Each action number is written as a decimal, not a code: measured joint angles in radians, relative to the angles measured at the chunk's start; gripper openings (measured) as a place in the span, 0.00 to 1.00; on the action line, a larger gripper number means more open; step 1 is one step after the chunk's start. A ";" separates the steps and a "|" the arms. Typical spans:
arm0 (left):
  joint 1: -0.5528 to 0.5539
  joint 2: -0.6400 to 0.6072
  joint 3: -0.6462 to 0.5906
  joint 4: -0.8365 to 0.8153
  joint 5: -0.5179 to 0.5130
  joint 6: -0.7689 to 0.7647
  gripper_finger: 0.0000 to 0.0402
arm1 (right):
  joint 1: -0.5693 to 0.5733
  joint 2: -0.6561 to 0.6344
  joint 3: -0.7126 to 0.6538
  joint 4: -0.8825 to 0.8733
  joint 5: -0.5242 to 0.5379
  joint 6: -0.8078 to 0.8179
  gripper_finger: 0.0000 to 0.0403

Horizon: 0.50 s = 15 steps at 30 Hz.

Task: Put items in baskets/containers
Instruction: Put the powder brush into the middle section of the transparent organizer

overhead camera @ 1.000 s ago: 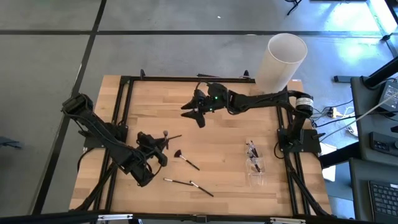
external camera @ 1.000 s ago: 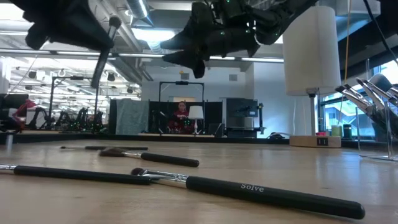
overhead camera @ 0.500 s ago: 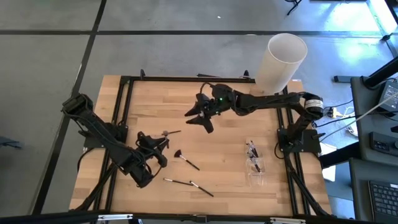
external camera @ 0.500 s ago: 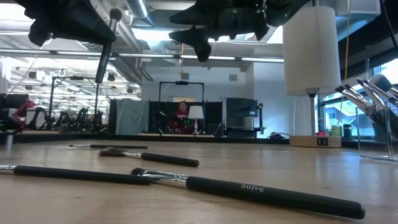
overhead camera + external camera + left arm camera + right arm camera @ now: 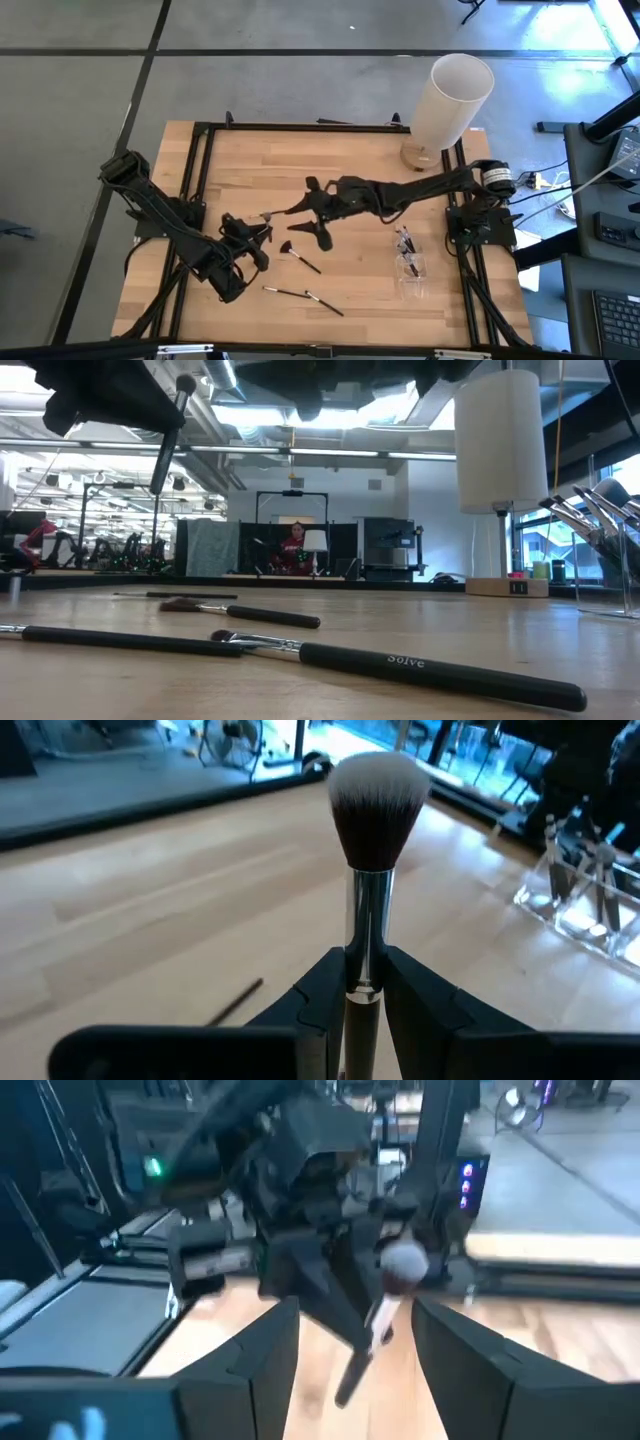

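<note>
Makeup brush [image 5: 375, 840], with a dense rounded head of dark bristles tipped white above a shiny metal ferrule, is clamped by its handle between the narrowly set fingers of the left pincer [image 5: 262, 226], over the left half of the pale wood-plank counter [image 5: 230, 160]. In the low view the brush [image 5: 168, 435] is seen raised clear of the counter, head uppermost and slightly tilted. The right arm is stretched long and low from the counter's right edge towards the middle, and the right pincer [image 5: 305, 213] is held half open and empty, just beside the raised brush head. Three slim dark-handled brushes [image 5: 299, 257] are left lying flat on the wood near the front edge. The small clear rectangular box [image 5: 409, 264] is set near the right edge, with several brushes inside it, propped at a slant.
</note>
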 joint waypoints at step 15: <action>0.001 0.000 0.000 0.259 0.033 0.299 0.15 | 0.000 0.114 -0.002 0.157 -0.105 0.115 0.48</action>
